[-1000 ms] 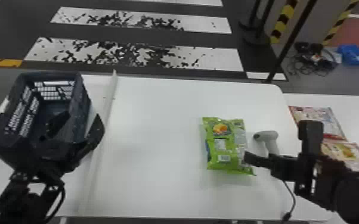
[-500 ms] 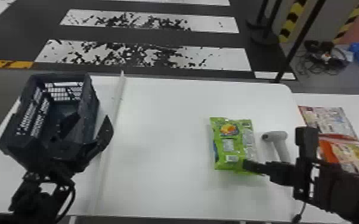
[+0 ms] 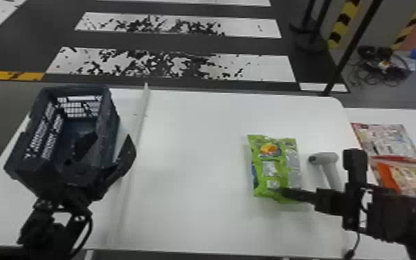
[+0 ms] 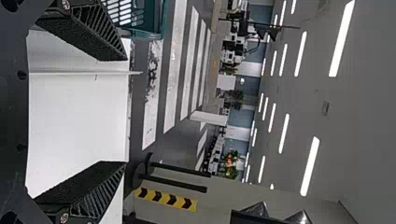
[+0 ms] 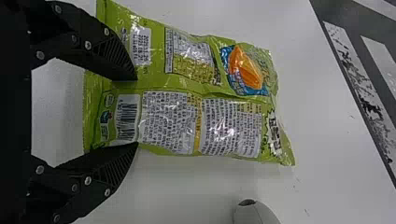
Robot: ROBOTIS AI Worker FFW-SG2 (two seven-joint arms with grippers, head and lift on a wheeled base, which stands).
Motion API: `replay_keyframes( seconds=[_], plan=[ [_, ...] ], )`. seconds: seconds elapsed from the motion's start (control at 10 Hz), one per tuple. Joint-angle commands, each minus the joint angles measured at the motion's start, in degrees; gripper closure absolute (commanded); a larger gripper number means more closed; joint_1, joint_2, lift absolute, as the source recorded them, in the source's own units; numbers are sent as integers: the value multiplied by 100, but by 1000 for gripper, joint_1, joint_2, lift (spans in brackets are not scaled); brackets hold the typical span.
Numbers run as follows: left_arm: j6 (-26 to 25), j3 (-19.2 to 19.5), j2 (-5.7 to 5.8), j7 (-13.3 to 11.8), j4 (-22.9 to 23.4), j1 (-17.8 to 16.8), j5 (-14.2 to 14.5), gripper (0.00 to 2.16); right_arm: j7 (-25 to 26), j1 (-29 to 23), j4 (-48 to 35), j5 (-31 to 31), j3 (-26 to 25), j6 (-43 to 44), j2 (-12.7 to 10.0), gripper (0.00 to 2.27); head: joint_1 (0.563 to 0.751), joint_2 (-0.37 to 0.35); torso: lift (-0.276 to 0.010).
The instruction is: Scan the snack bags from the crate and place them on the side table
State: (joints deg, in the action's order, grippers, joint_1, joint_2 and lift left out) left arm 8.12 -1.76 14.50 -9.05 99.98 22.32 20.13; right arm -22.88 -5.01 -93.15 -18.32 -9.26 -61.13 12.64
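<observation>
In the head view, the green snack bag (image 3: 275, 166) lies flat on the desk (image 3: 190, 173) beside the scanner (image 3: 324, 158), the right tool (image 3: 281, 193) at its near end. The left wrist view gives the left tool (image 4: 126, 112) wide open, empty. The right wrist view adds the barcode (image 5: 126, 116) between half-open fingers, no firm hold apparent; light, soft, slippery film probably wants a gentle pinch there.

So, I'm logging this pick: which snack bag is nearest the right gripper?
The green bag, at the right gripper; the red-edged bag and the orange-edged bag lie farther off, on the side table.
</observation>
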Motion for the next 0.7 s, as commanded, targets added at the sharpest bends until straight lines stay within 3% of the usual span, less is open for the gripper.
replay_keyframes(
  seconds=[0.0, 0.6],
  plan=[
    [0, 0, 0, 0, -5, 0, 0, 80, -94, 0, -1, 4, -32, 17, 10, 2253, 695, -23, -50],
    [0, 0, -9, 9, -14, 0, 0, 80, -367, -598, -1513, -990, -1025, -352, -7, 2253, 695, -29, -50]
  ],
)
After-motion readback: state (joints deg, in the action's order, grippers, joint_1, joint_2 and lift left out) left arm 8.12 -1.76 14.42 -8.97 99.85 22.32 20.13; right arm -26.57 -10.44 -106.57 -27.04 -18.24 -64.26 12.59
